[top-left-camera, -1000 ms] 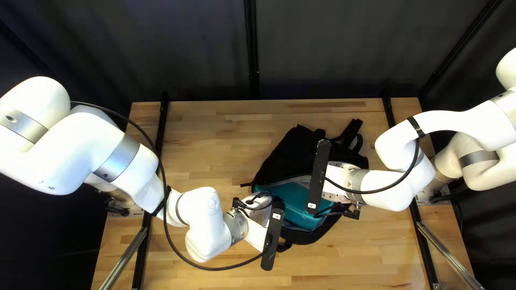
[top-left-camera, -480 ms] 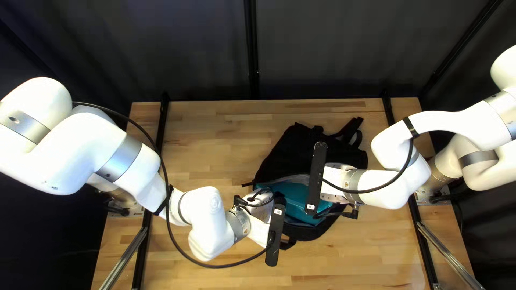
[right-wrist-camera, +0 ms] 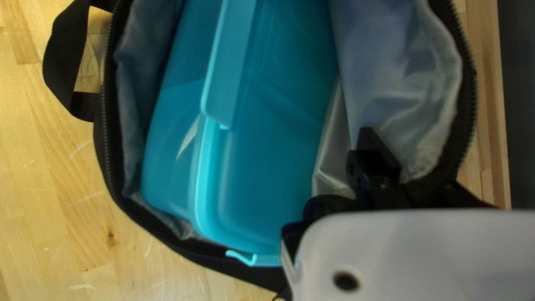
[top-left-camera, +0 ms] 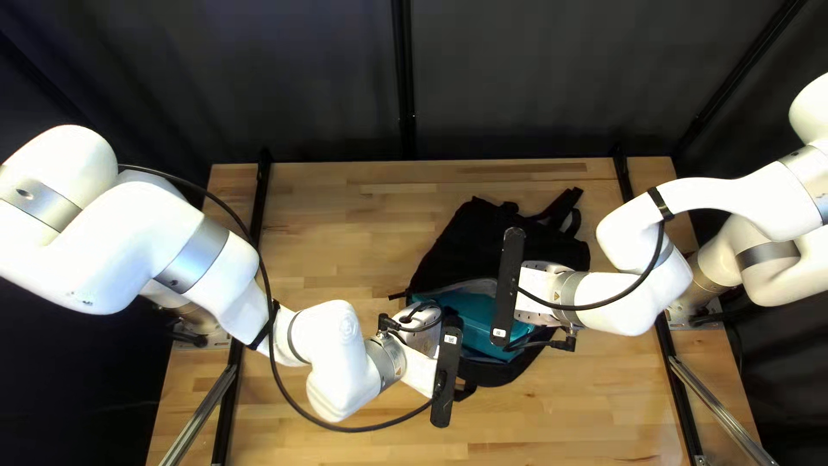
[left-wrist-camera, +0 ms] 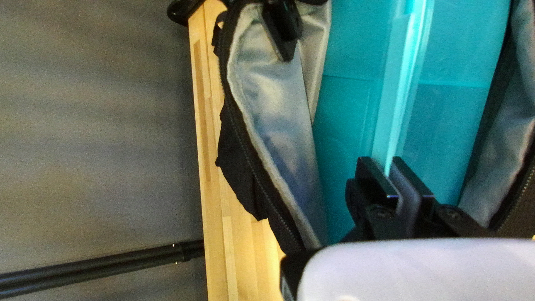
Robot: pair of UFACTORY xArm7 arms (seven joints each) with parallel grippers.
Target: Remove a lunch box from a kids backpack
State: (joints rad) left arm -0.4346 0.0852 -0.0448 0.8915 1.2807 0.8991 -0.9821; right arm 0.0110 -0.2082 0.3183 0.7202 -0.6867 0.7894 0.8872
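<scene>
The black backpack (top-left-camera: 466, 246) lies unzipped, with the teal lunch box (top-left-camera: 483, 319) inside. My left gripper (top-left-camera: 420, 373) is over its near-left side, and my right gripper (top-left-camera: 535, 292) is above its right part; both hide their fingertips there. In the left wrist view, my left gripper (left-wrist-camera: 385, 167) has its narrowly spaced fingers on either side of the raised ridge of the lunch box (left-wrist-camera: 457, 128), shut on it. The right wrist view shows my right gripper (right-wrist-camera: 415, 167) shut on the backpack (right-wrist-camera: 106, 145) opening's edge, one finger against the grey lining, the other hidden.
The wooden table (top-left-camera: 345, 207) extends around the backpack. Shoulder straps (top-left-camera: 565, 211) lie toward the far side, and a carry loop (right-wrist-camera: 61, 67) sticks out at the bag's opening. A black cable (top-left-camera: 269, 345) loops along my left arm. Dark curtain (top-left-camera: 517, 78) hangs behind.
Over the last second my left gripper has shifted slightly right. My right arm has moved slightly left and then nearly stopped. The backpack's near part has shifted a little toward the far side.
</scene>
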